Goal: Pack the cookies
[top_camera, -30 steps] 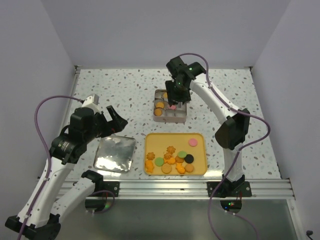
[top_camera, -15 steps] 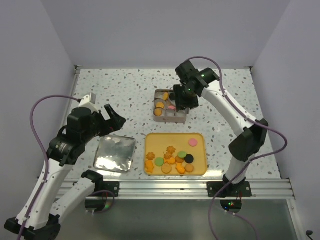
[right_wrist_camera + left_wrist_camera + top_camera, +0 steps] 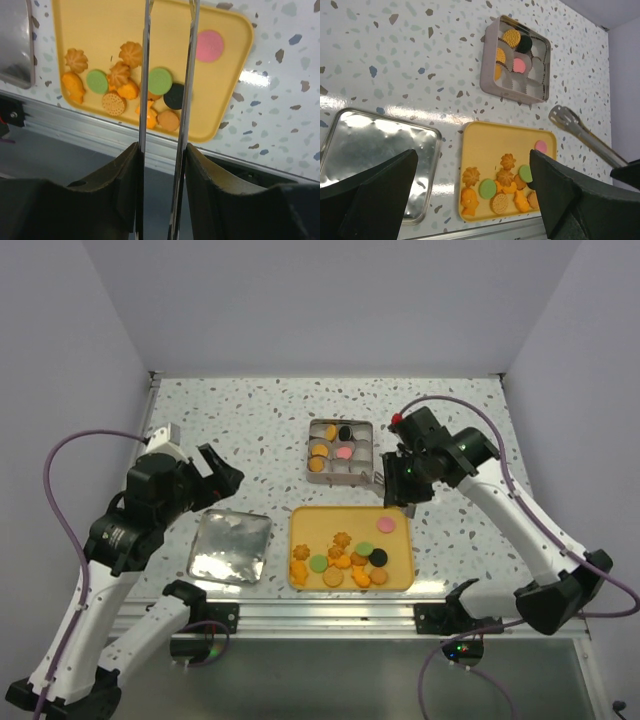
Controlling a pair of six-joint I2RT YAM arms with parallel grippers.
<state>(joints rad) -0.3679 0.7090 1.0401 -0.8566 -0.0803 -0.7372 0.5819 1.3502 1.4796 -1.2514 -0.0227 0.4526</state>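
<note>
Right gripper (image 3: 161,147) hangs by the far right corner of the flat yellow rectangular tray (image 3: 330,520). Its jaws are pinching a pair of long thin metal tongs (image 3: 580,132) from both sides. The tong arms stand apart with a gap between them. In the left wrist view the tong head sits just off the near right corner of the square grey compartment box (image 3: 340,478), between box and tray. Can't tell how high it is over the white speckled surface (image 3: 250,420). Tong tips are cut off in the right wrist view.

Left gripper (image 3: 220,472) is up over the left side of the surface, jaws spread wide, holding nothing.

Small coin-shaped cookies (image 3: 345,560), about a dozen, lie on the tray, bunched along its near edge. Most are orange flower or round shapes, plus two green discs and one black disc. One pink disc (image 3: 386,525) lies apart from them near the tray's far right corner.

Five more cookies sit in the box, in paper-lined compartments on its left and far side: three orange, one black, one pink. The box stands just beyond the tray, not touching it.

A shiny silver rectangular metal lid (image 3: 232,548) lies flat on the surface, just left of the tray.
</note>
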